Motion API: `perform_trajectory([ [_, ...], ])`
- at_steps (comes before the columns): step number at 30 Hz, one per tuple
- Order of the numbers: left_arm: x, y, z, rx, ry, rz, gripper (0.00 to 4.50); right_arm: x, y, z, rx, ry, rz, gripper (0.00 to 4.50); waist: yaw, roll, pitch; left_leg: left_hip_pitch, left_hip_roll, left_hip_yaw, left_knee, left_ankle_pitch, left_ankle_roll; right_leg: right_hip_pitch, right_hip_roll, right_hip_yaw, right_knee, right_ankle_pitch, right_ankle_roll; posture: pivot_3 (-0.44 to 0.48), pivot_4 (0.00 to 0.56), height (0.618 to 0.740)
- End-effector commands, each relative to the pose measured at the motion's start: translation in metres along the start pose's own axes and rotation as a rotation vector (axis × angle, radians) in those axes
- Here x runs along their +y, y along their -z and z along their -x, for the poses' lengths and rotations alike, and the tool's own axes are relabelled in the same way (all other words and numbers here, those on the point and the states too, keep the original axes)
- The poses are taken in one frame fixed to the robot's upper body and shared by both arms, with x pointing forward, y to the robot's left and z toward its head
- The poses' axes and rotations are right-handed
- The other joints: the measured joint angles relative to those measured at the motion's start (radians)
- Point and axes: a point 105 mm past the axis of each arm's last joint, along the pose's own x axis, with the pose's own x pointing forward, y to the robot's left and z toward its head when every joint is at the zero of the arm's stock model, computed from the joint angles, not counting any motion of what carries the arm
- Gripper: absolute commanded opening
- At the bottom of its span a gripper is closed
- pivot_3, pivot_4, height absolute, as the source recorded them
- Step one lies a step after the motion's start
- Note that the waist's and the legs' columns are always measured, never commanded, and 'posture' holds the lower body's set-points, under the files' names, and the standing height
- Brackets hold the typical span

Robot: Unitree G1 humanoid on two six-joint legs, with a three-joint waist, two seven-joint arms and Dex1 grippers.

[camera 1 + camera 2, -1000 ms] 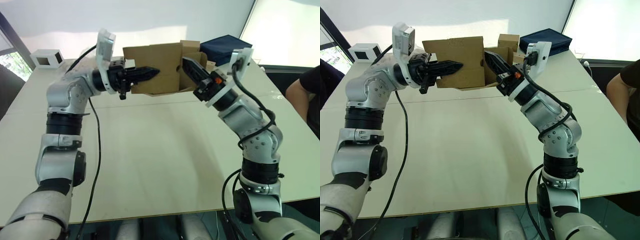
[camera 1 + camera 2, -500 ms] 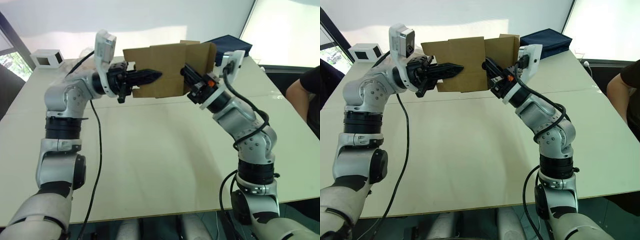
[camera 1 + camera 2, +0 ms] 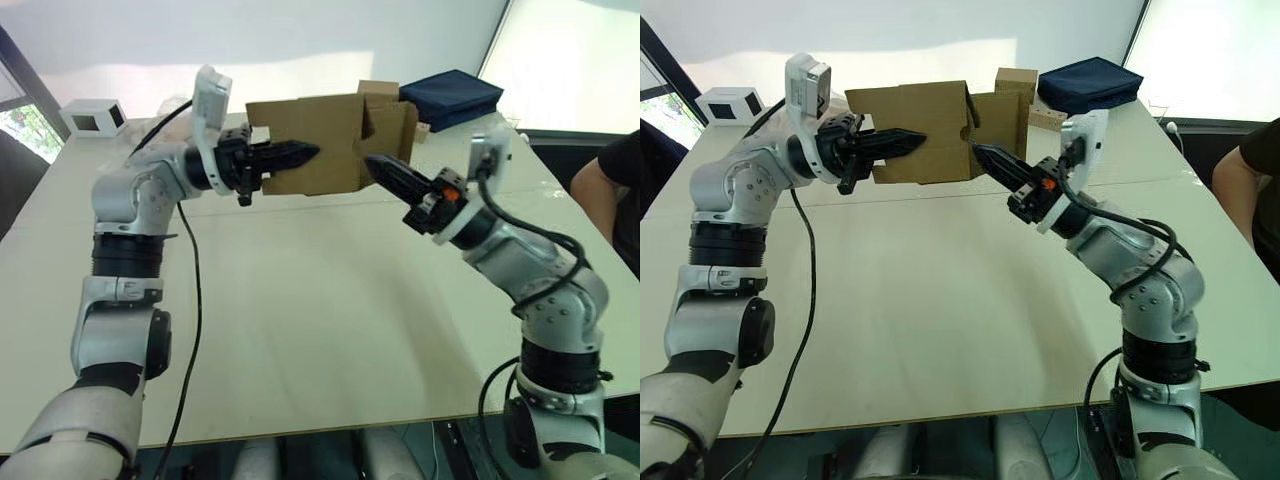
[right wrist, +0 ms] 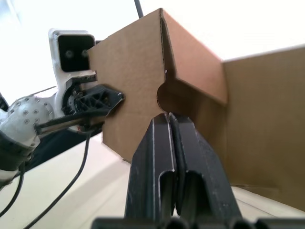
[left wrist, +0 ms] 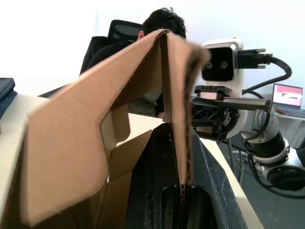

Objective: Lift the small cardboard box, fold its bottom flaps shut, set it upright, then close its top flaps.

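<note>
Left claw [image 3: 300, 152] pinches small cardboard box [image 3: 310, 140] wall | right claw [image 3: 378, 165] closed, empty

The right hand [image 4: 172, 119] has its two black fingers pressed together, tips just beside a notched edge of the small cardboard box [image 4: 143, 81]. A flap [image 4: 257, 129] stands to one side. The left hand [image 4: 90, 102] clamps the box's left side above the pale surface [image 4: 71, 191].

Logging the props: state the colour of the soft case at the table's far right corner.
Dark navy blue soft case, plain, with no pattern visible; clearest in the right eye view.
</note>
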Motion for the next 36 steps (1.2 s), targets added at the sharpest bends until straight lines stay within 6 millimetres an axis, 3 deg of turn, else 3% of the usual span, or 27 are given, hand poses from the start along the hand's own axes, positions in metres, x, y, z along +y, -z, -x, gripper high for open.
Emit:
perform_trajectory([
  [1,-0.003,-0.013,0.001,-0.002,0.01,-0.058,0.0,0.008,-0.016,0.016,-0.012,-0.029,0.037,0.04,0.001,0.0,0.0,0.0,0.0,0.0,0.0,0.0,0.0,0.0,0.0,0.0,0.0,0.0,0.0,0.0,0.15,0.74],
  [3,-0.003,-0.014,0.001,-0.003,0.015,-0.059,0.0,0.008,-0.015,0.023,0.014,-0.03,0.031,0.04,0.002,0.0,0.0,0.0,0.0,0.0,0.0,0.0,0.0,0.0,0.0,0.0,0.0,0.0,0.0,0.0,0.15,0.74],
  [6,-0.004,-0.019,0.001,-0.014,0.03,-0.063,0.0,0.004,0.007,0.035,0.102,0.001,0.009,0.04,0.004,0.0,0.0,0.0,0.0,0.0,0.0,-0.001,0.001,0.001,0.0,0.0,0.0,0.0,0.0,0.0,0.15,0.74],
  [10,-0.007,-0.021,-0.002,-0.018,0.05,-0.063,0.0,-0.007,0.019,0.032,0.106,0.066,0.016,0.04,0.0,0.0,0.0,0.0,0.0,0.0,0.0,-0.001,0.002,0.001,0.0,0.0,0.0,0.0,0.0,0.0,0.15,0.74],
  [14,-0.01,-0.021,-0.004,-0.017,0.064,-0.062,0.0,-0.013,0.017,0.024,0.068,0.095,0.035,0.04,0.0,0.0,0.0,0.0,0.0,0.0,0.0,0.0,0.0,0.0,0.001,0.0,0.0,0.0,0.0,0.0,0.15,0.74],
  [30,-0.016,-0.015,-0.008,-0.017,0.09,-0.035,0.0,-0.002,0.017,-0.001,0.001,0.023,-0.012,0.04,0.001,0.0,0.0,0.0,0.0,0.0,0.0,0.0,-0.001,0.0,0.0,0.0,0.0,0.0,0.0,0.0,0.15,0.74],
  [34,-0.014,-0.016,-0.008,-0.021,0.07,-0.043,0.0,0.0,0.016,0.0,-0.002,0.012,-0.022,0.04,0.001,0.0,0.0,0.0,0.0,0.0,0.0,0.0,-0.001,0.0,0.0,0.0,0.0,0.0,0.0,0.0,0.15,0.74],
  [36,-0.011,-0.019,-0.006,-0.028,0.051,-0.05,0.0,0.01,0.017,0.007,0.015,-0.038,-0.051,0.04,0.001,0.0,0.0,0.0,0.0,0.0,0.0,0.0,-0.001,0.0,0.0,0.0,0.0,0.0,0.0,0.0,0.15,0.74],
])
